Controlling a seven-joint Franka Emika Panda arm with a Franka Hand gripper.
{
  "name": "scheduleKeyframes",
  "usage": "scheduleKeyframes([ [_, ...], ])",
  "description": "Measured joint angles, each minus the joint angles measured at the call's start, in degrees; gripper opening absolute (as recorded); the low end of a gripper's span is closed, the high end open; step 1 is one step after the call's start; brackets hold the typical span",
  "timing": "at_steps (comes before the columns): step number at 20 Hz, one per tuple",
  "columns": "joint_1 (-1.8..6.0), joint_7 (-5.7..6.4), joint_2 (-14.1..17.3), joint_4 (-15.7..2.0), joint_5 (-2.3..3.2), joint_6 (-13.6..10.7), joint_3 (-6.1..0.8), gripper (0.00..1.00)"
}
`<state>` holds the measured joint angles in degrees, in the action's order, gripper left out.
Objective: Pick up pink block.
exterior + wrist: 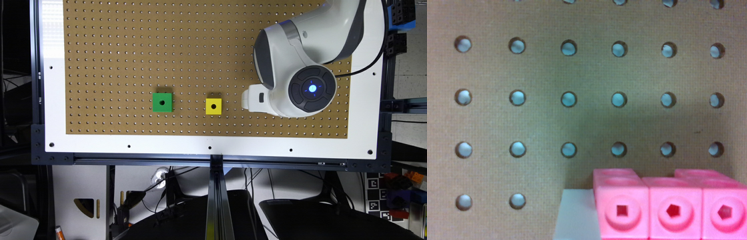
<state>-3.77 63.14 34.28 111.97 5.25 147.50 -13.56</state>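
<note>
Worktop [213,146]: white board with a brown pegboard [133,50] panel set into it, mounted on a dark aluminium frame.

Arm [300,50]: white Panda, reaching in from the exterior view's upper right. Its round dark wrist cap carries a lit blue light. The gripper [253,98] shows as a white part at the arm's tip, over the pegboard and just to the exterior view's right of the yellow cube. Whether it is open or closed cannot be told.

Pink block [672,207]: bright pink plastic, seen close up in the wrist view at the picture's edge. Three square sections show side by side, each with a round boss and a small angular hole at its centre. It sits at the wrist view's lower right, over the pegboard. Whether it rests on the board or is lifted cannot be told. A pale flat shape [574,215] lies just beside it.

Yellow cube [213,106]: centre hole on top, resting on the pegboard near the middle of its lower edge in the exterior view.

Green cube [162,102]: centre hole on top, slightly larger, resting on the pegboard to the exterior view's left of the yellow cube, well apart from it.

Surroundings: cables, dark equipment and a printed marker sheet [377,200] below the frame; coloured bricks [400,196] at the exterior view's lower right.
</note>
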Motion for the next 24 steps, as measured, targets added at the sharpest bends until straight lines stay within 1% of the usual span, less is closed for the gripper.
scheduleKeyframes([
  [3, 0.02, 0.0, -0.29, 0.01, 0.0, -0.45, 0.13, 0.0],
  [5, 0.02, 0.0, -1.27, 0.01, 0.0, -1.31, 0.14, 0.0],
  [8, 0.02, 0.12, -4.99, 0.02, -0.04, -5.16, 0.02, 0.0],
  [12, 0.01, 0.3, -8.94, 0.02, -0.13, -9.08, -0.22, 0.0],
  [14, 0.01, 0.47, -10.52, 0.05, -0.16, -10.77, -0.36, 0.0],
  [16, 0.01, 0.7, -11.98, -0.01, -0.18, -11.94, -0.48, 0.0],
  [18, 0.02, 0.88, -13.93, -0.01, -0.27, -13.83, -0.69, 0.0],
  [20, 0.02, 1.01, -15.37, -0.03, -0.31, -15.04, -0.85, 0.0],
  [22, 0.03, 1.01, -17.17, -0.05, -0.49, -16.47, -0.91, 0.0],
  [24, 0.03, 1.01, -19.58, -0.05, -0.79, -18.7, -1.01, 0.0],
])
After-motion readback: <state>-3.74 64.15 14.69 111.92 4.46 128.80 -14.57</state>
